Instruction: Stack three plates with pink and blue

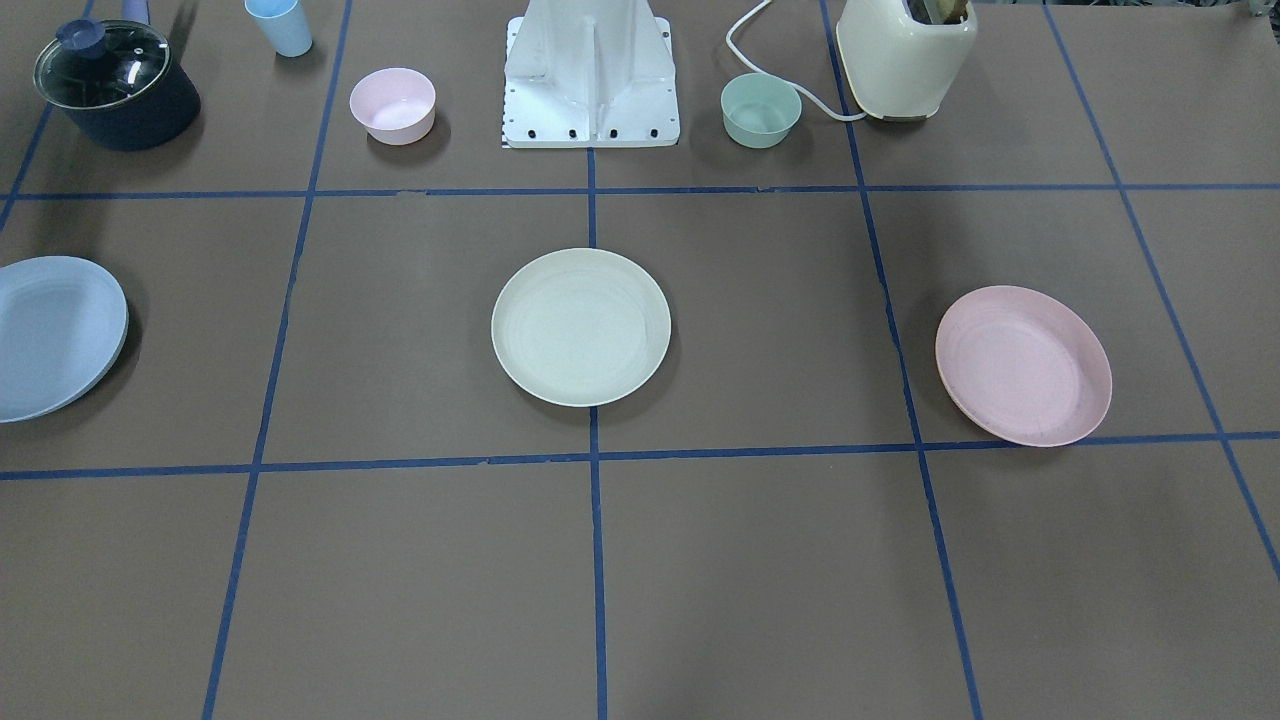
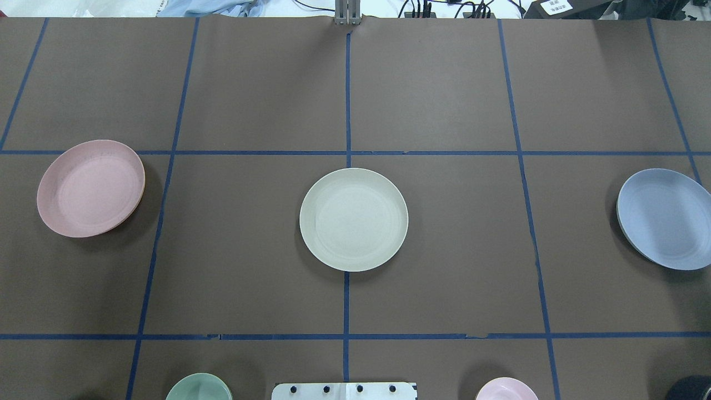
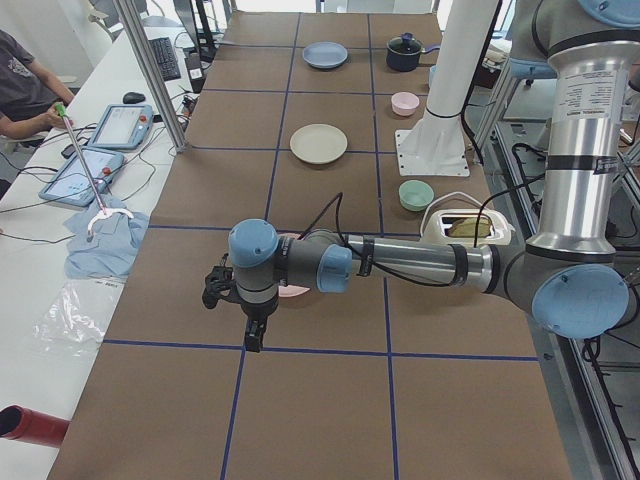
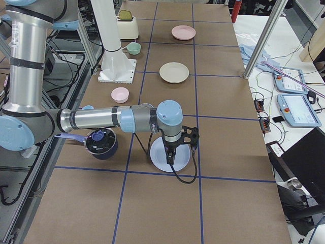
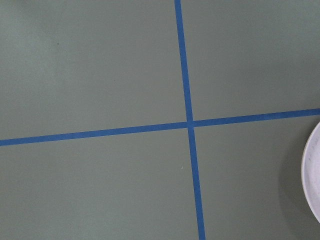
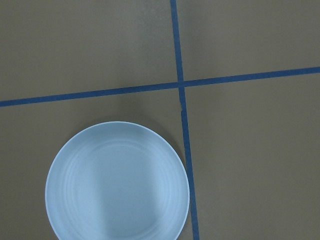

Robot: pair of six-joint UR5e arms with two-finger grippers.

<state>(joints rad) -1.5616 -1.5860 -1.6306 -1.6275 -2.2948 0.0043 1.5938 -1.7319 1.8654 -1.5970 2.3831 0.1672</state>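
Observation:
Three plates lie apart on the brown table. The cream plate is in the middle. The pink plate is on my left side and the blue plate on my right side. My left gripper hangs over the table beside the pink plate, which the arm partly hides. My right gripper hangs above the blue plate. Both grippers show only in the side views, so I cannot tell if they are open or shut. The right wrist view looks down on the blue plate.
By the robot base stand a dark pot with a glass lid, a blue cup, a small pink bowl, a mint bowl and a cream toaster. A person sits at the side bench.

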